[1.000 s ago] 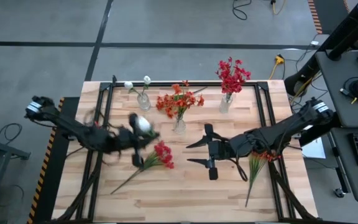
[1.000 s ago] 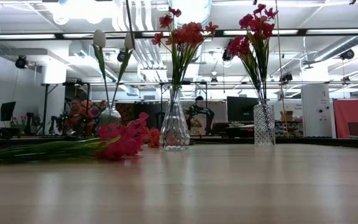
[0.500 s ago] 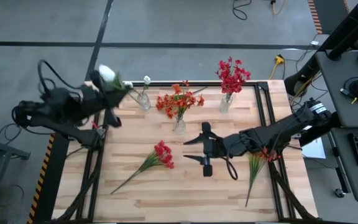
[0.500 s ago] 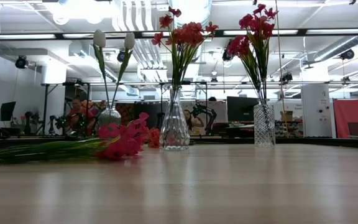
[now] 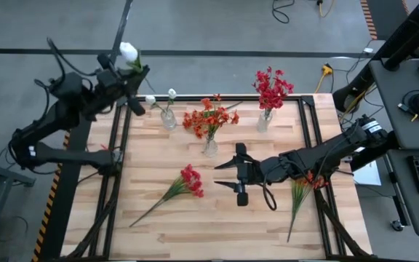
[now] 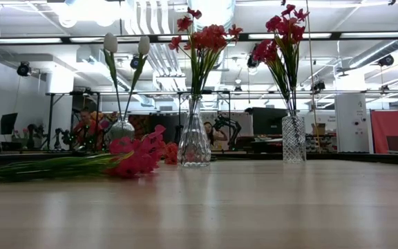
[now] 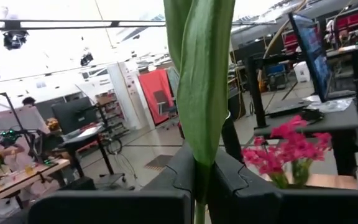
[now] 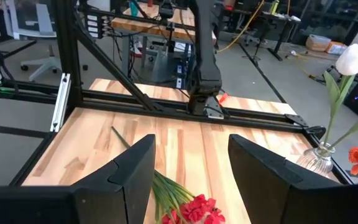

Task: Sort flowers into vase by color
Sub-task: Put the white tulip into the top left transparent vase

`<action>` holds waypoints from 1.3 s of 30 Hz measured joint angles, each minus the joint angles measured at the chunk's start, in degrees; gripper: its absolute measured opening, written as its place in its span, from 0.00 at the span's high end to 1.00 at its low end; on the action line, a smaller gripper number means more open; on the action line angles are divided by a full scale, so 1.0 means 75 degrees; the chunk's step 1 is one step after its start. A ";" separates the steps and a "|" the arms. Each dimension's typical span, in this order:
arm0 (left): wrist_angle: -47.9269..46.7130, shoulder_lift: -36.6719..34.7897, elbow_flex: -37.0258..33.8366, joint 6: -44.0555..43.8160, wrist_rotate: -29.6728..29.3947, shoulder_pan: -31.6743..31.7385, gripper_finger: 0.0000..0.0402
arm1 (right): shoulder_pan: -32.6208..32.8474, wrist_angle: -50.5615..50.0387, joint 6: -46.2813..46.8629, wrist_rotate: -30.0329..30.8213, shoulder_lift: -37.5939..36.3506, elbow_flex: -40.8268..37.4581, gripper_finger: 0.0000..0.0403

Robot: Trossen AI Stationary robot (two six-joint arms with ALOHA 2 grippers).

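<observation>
My left gripper (image 5: 131, 71) is raised over the table's far left corner, shut on a white flower whose bloom (image 5: 128, 51) stands above it. Three glass vases stand along the far side: the left one (image 5: 167, 118) holds white blooms, the middle one (image 5: 209, 145) orange, the right one (image 5: 265, 121) crimson-red. A red spray (image 5: 184, 182) lies flat on the table (image 5: 195, 225), also in the low view (image 6: 133, 158). My right gripper (image 5: 233, 179) hovers open just right of it. In the right wrist view the red spray (image 8: 191, 208) lies beyond the gripper (image 8: 188, 168). My left gripper (image 7: 201, 186) pinches the white flower's green stem and leaf (image 7: 201, 163) between its two fingers. The fingers lie across the stem. The leaf (image 7: 201, 81) rises upright above them and the flower is lifted clear of the table. The stem below the fingers is in view.
Another spray with red-orange blooms (image 5: 300, 191) lies under my right arm near the table's right edge. A black frame (image 5: 122, 145) borders the tabletop. Bare wood lies along the near side. People sit at benches in the room beyond (image 6: 85, 128).
My left gripper, shut on the white flower, has risen from beside the red spray at the table's middle left and swung toward the far left corner. The flower has been lifted clear and now stands upright. My right gripper has shifted slightly toward the left.
</observation>
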 joint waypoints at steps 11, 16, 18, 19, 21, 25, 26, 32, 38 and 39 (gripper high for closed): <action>0.0033 0.1151 -0.0015 -0.1234 0.5969 0.4674 1.00 | 0.0000 -0.0175 0.0079 -0.0002 0.0000 -0.0006 0.51; 0.0034 0.1767 -0.0160 -0.1564 0.7793 0.5651 1.00 | 0.0000 -0.0255 0.0149 -0.0003 0.0000 -0.0012 0.51; 0.0095 0.1796 -0.0360 -0.1520 0.7892 0.5718 1.00 | 0.0000 -0.0283 0.0184 -0.0003 0.0000 -0.0028 0.51; 0.0231 0.1779 -0.0518 -0.1480 0.7932 0.5721 1.00 | 0.0000 -0.0290 0.0184 -0.0002 0.0000 -0.0043 0.51; 0.0521 0.1667 -0.0918 -0.1472 0.7938 0.5721 1.00 | 0.0000 -0.0288 0.0198 -0.0001 0.0000 -0.0063 0.51; 0.1770 0.1242 -0.1889 -0.1939 0.7940 0.5721 1.00 | 0.0000 -0.0289 0.0204 0.0062 0.0000 -0.0143 0.51; 0.2050 0.1130 -0.2141 -0.2006 0.7941 0.5721 1.00 | 0.0000 -0.0286 0.0204 0.0109 0.0000 -0.0159 0.51; 0.3188 0.0552 -0.3390 -0.2217 0.7931 0.5721 1.00 | 0.0000 -0.0259 0.0321 0.0117 0.0003 -0.0262 0.51; 0.3485 0.0444 -0.3889 -0.2228 0.7728 0.5758 1.00 | 0.0000 -0.0222 0.0384 0.0120 0.0003 -0.0267 0.51; 0.3518 0.0449 -0.3919 -0.2228 0.7728 0.5787 1.00 | 0.0000 -0.0219 0.0434 0.0120 0.0003 -0.0265 0.51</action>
